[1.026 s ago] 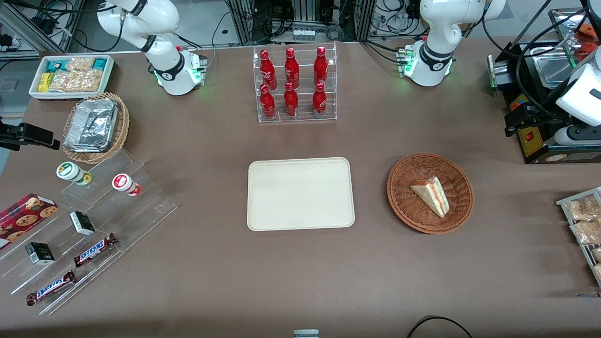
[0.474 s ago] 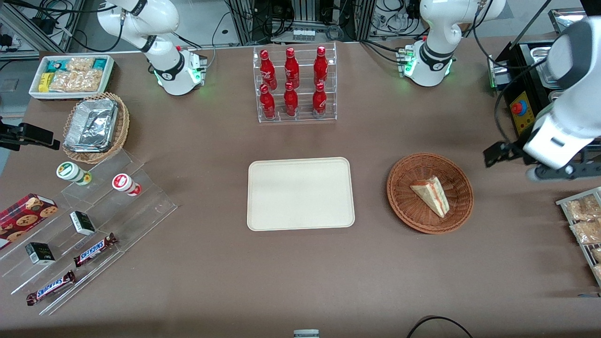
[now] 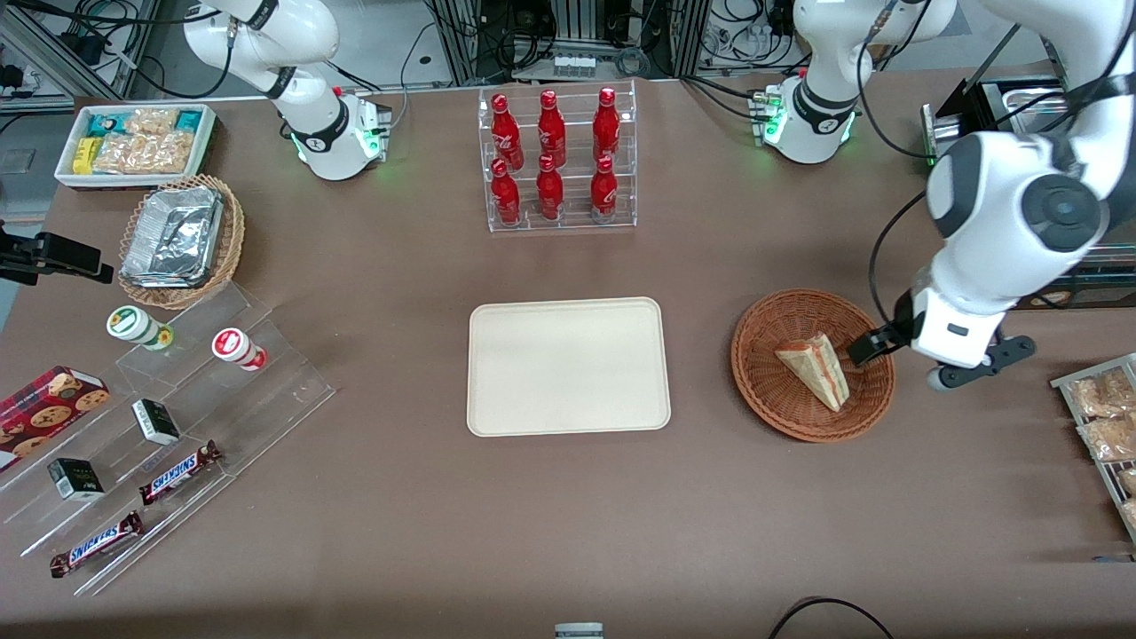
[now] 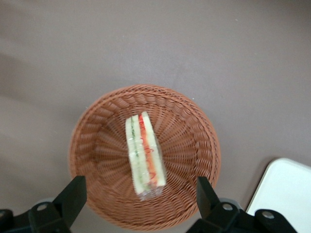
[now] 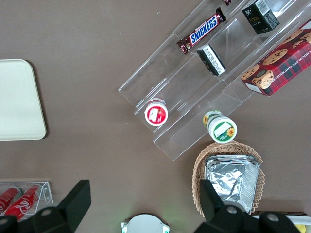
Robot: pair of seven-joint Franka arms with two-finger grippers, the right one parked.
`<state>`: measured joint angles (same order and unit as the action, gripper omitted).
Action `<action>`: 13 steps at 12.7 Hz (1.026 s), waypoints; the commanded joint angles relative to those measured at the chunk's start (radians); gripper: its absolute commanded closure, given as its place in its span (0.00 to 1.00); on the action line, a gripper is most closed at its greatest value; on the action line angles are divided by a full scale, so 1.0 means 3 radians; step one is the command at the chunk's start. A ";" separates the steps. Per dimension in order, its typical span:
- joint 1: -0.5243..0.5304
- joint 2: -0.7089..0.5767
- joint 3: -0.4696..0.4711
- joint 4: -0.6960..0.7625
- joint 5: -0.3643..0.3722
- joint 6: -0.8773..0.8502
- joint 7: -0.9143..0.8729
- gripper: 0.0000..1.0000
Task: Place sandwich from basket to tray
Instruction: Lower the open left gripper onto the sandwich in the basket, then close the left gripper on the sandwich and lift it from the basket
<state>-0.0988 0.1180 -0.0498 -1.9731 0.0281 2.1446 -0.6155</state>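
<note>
The sandwich (image 3: 814,368) lies on its side in the middle of the basket (image 3: 764,390), a white wedge with the red, pink and green filling stripes showing along its cut edge. In the front view its point aims toward the camera and slightly toward the working arm's end of the table, the broad end farther from the camera. The basket sits just beside the tray (image 3: 568,366), a strip of bare table between them, and the tray is bare.

Now the gripper (image 3: 874,342): it hangs above the basket's rim on the working arm's side, not yet over the wedge. From the wrist camera the sandwich (image 4: 144,154) sits between the two fingers (image 4: 71,198), which stand wide apart, far wider than the wedge is thick, with nothing held. And here is the key line-up: the long axis of the sandwich runs roughly crosswise to the line joining the fingertips, so the pads look set to close on the flat bread faces rather than end to end. The wedge lies slightly forward of the fingertips in that view, so the judgement is a small shift toward the basket's centre, then a descent.
</note>
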 commanded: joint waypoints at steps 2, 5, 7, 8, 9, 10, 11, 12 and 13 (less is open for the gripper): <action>-0.0034 -0.0051 0.0013 -0.0478 0.0004 0.0469 -0.0484 0.00; -0.0034 -0.0046 0.0013 -0.0770 0.0004 0.0771 -0.0505 0.00; -0.0105 0.0036 0.0002 -0.0796 0.0004 0.0787 -0.0576 0.00; -0.0161 0.0061 0.0007 -0.0801 0.0009 0.0797 -0.0657 0.00; -0.0182 0.0122 0.0002 -0.0801 0.0009 0.0818 -0.0679 0.00; -0.0223 0.0184 0.0002 -0.0806 0.0014 0.0853 -0.0679 0.00; -0.0223 0.0205 0.0002 -0.0837 0.0014 0.0919 -0.0679 0.00; -0.0223 0.0210 0.0007 -0.0908 0.0024 0.1021 -0.0679 0.00; -0.0218 0.0210 0.0008 -0.0949 0.0029 0.1078 -0.0679 0.00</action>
<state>-0.1615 0.1815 -0.0526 -2.2276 0.0282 2.4207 -0.7999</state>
